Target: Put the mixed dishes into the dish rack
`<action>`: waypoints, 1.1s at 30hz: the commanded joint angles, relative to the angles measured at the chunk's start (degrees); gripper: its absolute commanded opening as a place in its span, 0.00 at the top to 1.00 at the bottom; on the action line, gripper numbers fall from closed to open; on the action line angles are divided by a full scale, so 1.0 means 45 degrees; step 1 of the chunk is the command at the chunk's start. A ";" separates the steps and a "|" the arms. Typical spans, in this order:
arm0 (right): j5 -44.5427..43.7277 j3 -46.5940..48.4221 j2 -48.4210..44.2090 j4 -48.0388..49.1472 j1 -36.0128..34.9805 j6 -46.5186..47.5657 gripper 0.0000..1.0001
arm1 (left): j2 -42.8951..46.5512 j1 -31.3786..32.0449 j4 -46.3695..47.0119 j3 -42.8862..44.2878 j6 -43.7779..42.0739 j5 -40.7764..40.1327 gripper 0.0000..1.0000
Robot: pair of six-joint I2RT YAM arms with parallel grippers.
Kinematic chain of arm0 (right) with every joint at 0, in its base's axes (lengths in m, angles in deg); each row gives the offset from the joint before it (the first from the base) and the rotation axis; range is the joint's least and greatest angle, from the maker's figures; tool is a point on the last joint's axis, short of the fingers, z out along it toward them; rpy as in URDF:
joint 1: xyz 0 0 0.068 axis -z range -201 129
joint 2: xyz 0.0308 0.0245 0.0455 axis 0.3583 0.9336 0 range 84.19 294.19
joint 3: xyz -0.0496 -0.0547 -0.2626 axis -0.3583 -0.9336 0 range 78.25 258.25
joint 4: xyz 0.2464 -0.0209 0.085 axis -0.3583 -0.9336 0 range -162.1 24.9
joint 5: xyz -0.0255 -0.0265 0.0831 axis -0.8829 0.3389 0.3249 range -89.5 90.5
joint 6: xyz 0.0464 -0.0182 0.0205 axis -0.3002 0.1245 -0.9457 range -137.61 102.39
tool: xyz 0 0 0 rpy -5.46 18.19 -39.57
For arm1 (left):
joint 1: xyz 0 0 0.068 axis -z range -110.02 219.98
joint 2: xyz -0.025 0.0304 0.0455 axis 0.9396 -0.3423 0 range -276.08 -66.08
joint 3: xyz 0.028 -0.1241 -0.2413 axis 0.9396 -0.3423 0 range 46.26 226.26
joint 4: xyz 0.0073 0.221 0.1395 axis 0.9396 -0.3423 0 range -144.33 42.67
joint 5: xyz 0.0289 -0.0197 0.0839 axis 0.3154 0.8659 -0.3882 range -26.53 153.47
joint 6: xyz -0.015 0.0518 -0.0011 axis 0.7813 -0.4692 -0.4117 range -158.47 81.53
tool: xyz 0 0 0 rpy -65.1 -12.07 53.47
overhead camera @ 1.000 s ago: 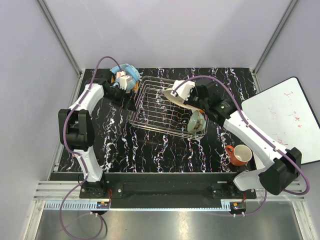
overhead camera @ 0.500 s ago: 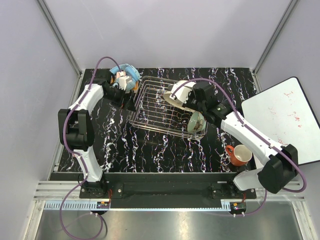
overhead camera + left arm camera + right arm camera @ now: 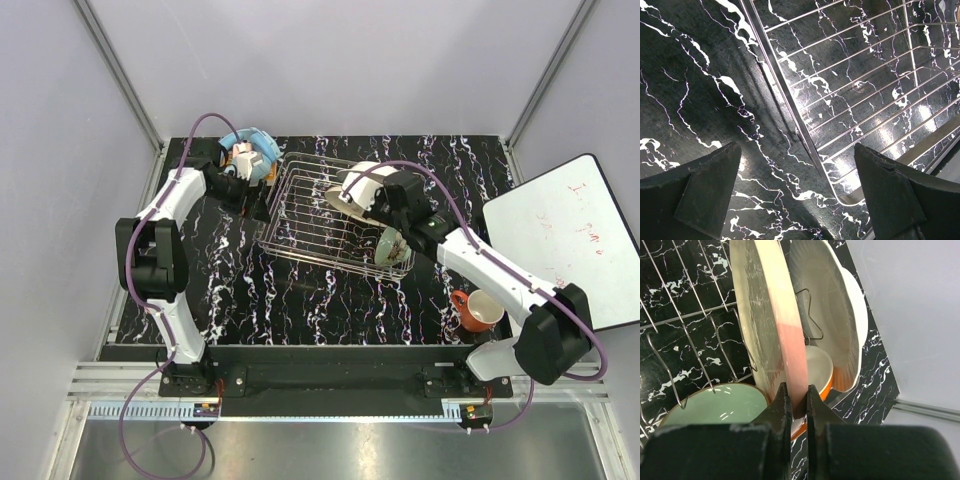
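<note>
Over the right end of the dish rack (image 3: 300, 215), the right gripper (image 3: 796, 390) is pinched tight on the rim of the pink-and-cream plate (image 3: 765, 315). The plate stands on edge, running straight away from the fingers. The face turned left is cream and finely speckled, and the rim caught in the fingers is a soft, solid pink. Whether its far edge touches the wires cannot be told. Just beside it on the right stands the plain white plate (image 3: 837, 315), also on edge, its inner wall faintly ribbed, with a bent wire prong showing between the two. Below them lies the small white bowl (image 3: 819, 367), cream inside with an orange outer wall. To its left the pale green bowl (image 3: 720, 405) has a thin brown lip and leans among the rack's wires. The rack is silver wire with a grid base and low sides, set at a slant on the black, white-veined table (image 3: 300, 300). At its left end the left gripper (image 3: 796, 147) hangs with its dark fingers spread wide and nothing between them, one on either side of the rack's rounded corner rail. The orange-red mug (image 3: 480, 310) sits on the table well apart from the rack, its pale inside showing.
</note>
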 commanded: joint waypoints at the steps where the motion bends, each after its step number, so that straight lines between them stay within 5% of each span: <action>1: 0.0466 -0.0638 -0.0118 -0.0919 -0.0067 -0.2787 1.00 | 0.0388 -0.0063 0.0322 0.0029 -0.0211 0.0256 0.01; 5: 0.0038 -0.1205 -0.0255 -0.1017 -0.0067 -0.3629 0.99 | 0.0388 -0.0063 0.0341 0.0048 -0.0211 0.0256 0.01; 8: -0.0255 -0.1713 -0.0392 -0.1095 -0.0087 -0.4215 0.88 | 0.0388 -0.0063 0.0283 0.0126 -0.0250 0.0237 0.01; 12: -0.0412 -0.2201 -0.0781 -0.1426 -0.0067 -0.5034 0.52 | 0.0369 -0.0063 0.0205 0.0243 -0.0270 0.0178 0.01; 18: -0.0745 -0.2281 -0.1678 -0.1544 -0.0067 -0.5622 0.46 | 0.0329 -0.0063 0.0165 0.0341 -0.0250 0.0217 0.01; 27: -0.1311 -0.1363 -0.3729 -0.1525 -0.0067 -0.5876 0.22 | 0.0349 -0.0063 0.0126 0.0302 -0.0172 0.0237 0.01; 33: -0.0338 -0.0368 -0.4026 -0.1525 -0.0067 -0.6461 0.18 | 0.0368 -0.0063 0.0087 0.0321 -0.0153 0.0256 0.01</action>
